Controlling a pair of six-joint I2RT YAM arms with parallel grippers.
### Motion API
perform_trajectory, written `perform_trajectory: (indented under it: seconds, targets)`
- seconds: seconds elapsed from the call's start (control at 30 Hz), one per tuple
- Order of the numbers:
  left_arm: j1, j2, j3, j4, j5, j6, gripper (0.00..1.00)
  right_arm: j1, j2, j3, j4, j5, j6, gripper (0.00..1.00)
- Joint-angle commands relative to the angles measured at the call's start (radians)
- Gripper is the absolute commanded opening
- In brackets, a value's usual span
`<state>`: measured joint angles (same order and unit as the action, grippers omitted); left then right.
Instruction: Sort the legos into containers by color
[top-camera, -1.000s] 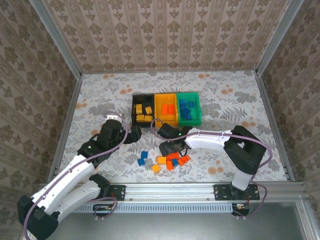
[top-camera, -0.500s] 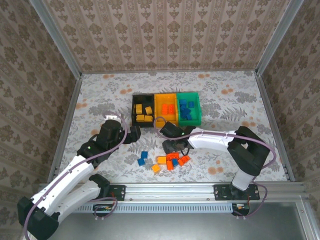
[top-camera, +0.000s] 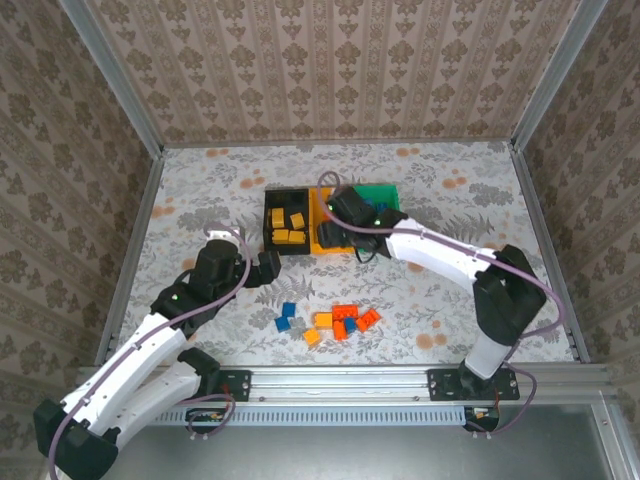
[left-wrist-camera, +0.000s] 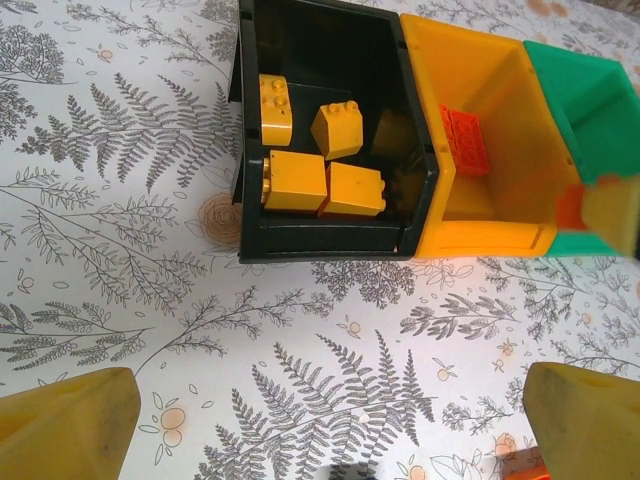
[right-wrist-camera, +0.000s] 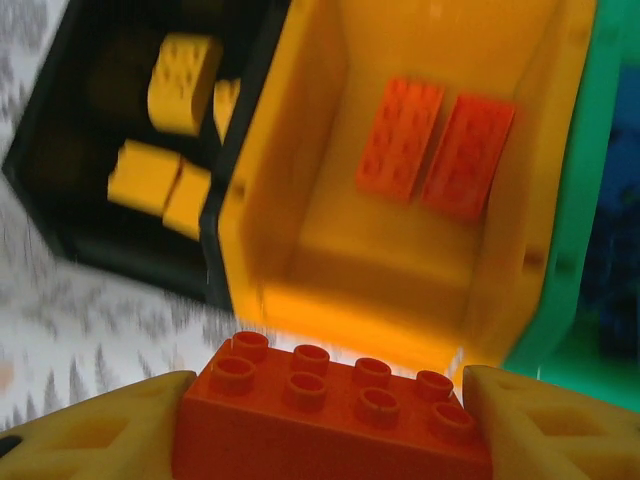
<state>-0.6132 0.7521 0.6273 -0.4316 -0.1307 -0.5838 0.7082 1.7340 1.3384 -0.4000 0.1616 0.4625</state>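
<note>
Legos (top-camera: 335, 322): where are they logged, and what is held? (Op. 1)

A loose cluster is noted on the table (top-camera: 200, 200), near the arm bases. Yellow bricks (left-wrist-camera: 295, 180) are seen in the black bin (left-wrist-camera: 320, 240), and two flat red-orange pieces (right-wrist-camera: 435, 150) in the yellow-orange bin (right-wrist-camera: 300, 250). A blurred blue patch is made out in the green bin (right-wrist-camera: 580, 150). One red-orange brick (right-wrist-camera: 330, 400) is clamped end to end by the right gripper (right-wrist-camera: 325, 430), just above the near wall of the yellow-orange bin. The left gripper (left-wrist-camera: 325, 425) is held wide apart with nothing in it, short of the black bin. (Op. 2)

Failure modes to be entered? (Op. 1)

The brick is judged to be over the rim rather than the floor. If it is released here, the wall may be struck and the brick tipped onto the table or into the black bin alongside. If it is lowered here, the rim may be caught by a finger. The exact offset cannot be told, as the wrist view is blurred. (Op. 2)
</note>
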Motion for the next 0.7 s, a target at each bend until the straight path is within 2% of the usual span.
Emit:
perform_trajectory:
  seconds: [0.0,0.2,0.3,0.43,0.57,0.67]
  targets:
    - [0.007,-0.015,-0.011,-0.027,0.024,-0.013,1.0,-0.039,0.11,0.103,0.004,0.04,-0.021,0.57]
    - [0.015,-0.007,-0.004,-0.048,0.069,-0.005,1.0,-0.078,0.261,0.265,-0.026,0.053,-0.015,0.63]
    - [0.02,-0.001,-0.001,-0.052,0.105,0.007,0.99,-0.082,0.299,0.318,-0.034,0.041,-0.021,0.75]
    - [0.023,0.004,0.016,-0.086,0.126,0.03,0.96,-0.081,0.263,0.318,-0.005,0.016,-0.023,0.86]
    - [0.023,0.056,0.056,-0.161,0.134,0.059,0.9,-0.08,0.191,0.267,0.007,0.006,-0.02,0.87]
    - [0.015,0.142,0.073,-0.211,0.171,0.06,0.79,-0.073,0.123,0.192,0.021,-0.006,-0.014,0.86]
